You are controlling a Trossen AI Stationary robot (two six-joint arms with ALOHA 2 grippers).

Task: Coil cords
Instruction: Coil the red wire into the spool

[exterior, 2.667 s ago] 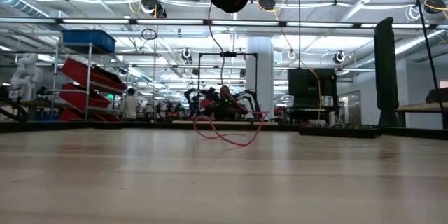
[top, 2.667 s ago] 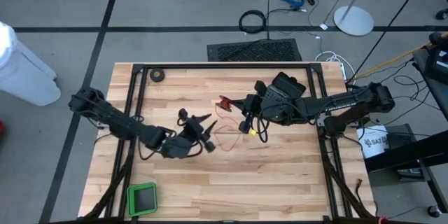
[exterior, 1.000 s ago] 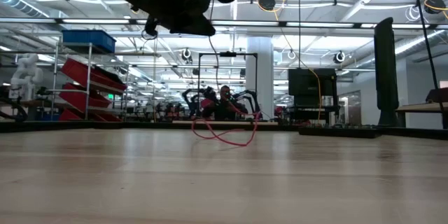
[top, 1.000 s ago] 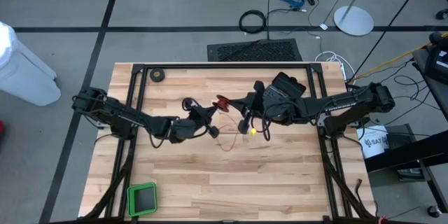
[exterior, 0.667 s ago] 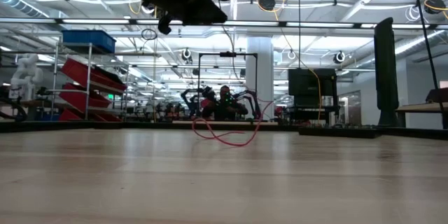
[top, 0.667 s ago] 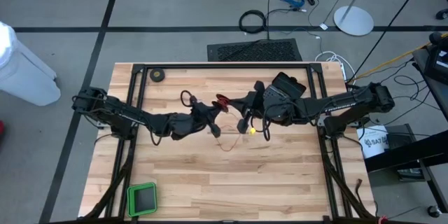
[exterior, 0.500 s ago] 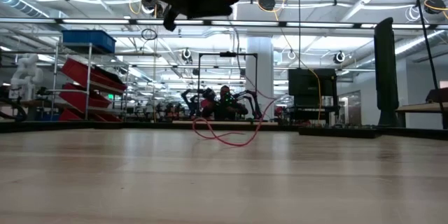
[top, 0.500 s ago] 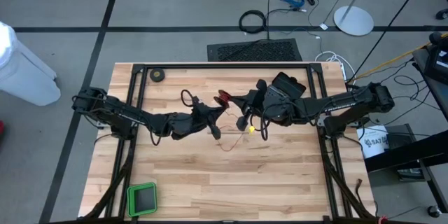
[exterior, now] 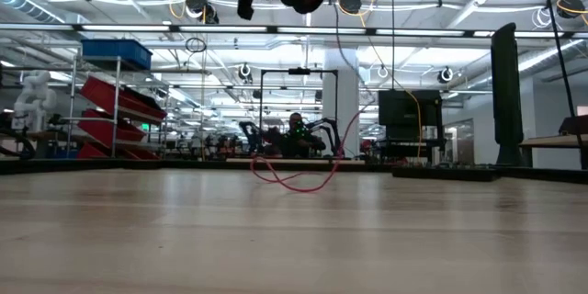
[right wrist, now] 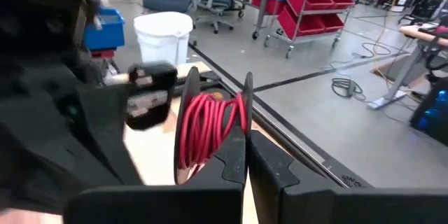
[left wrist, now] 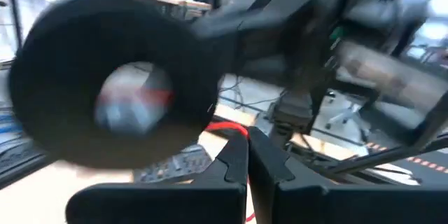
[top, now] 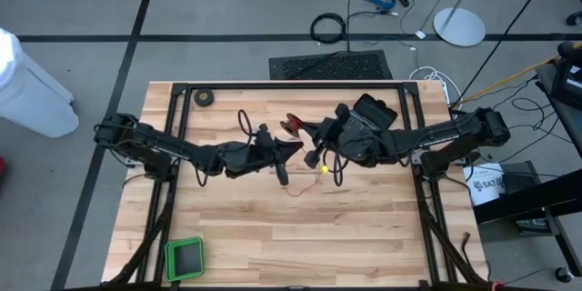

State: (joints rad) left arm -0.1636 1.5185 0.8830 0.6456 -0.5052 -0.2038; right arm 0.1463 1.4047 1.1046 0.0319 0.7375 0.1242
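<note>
The small black reel [top: 291, 125] with red wire wound on it [right wrist: 208, 131] is held up above the table's middle by my right gripper [top: 307, 133], which is shut on it. My left gripper [top: 296, 146] stands close beside the reel on its near side, level, shut on the thin red wire [left wrist: 228, 127]. From the grippers a strand of the wire [exterior: 337, 83] drops to loose loops [exterior: 294, 177] lying on the table [top: 364, 227]. In the left wrist view the reel [left wrist: 115, 77] shows large and blurred. My left gripper pinches a single strand of the red wire [left wrist: 236, 130] between its two fingertips, coming level from the table's left side. The strand runs from the tips toward the reel; the rest hangs to the table. My right gripper pinches one black flange of the reel [right wrist: 246, 101] at its rim between its two fingers, coming nearly level from the table's right. The reel is lifted clear of the table and stands on edge.
A black tape roll [top: 205, 97] lies at the far left corner and a green-framed box [top: 185, 257] at the near left. A small yellow piece [top: 325, 169] is on my right arm's wrist. A black frame [top: 273, 85] runs round the table.
My left gripper has risen and gone toward the right, up to the reel, and has turned at the wrist. The wire strand it holds has been drawn up from the loops on the table, which stay where they were. The reel has tipped a little in my right gripper.
</note>
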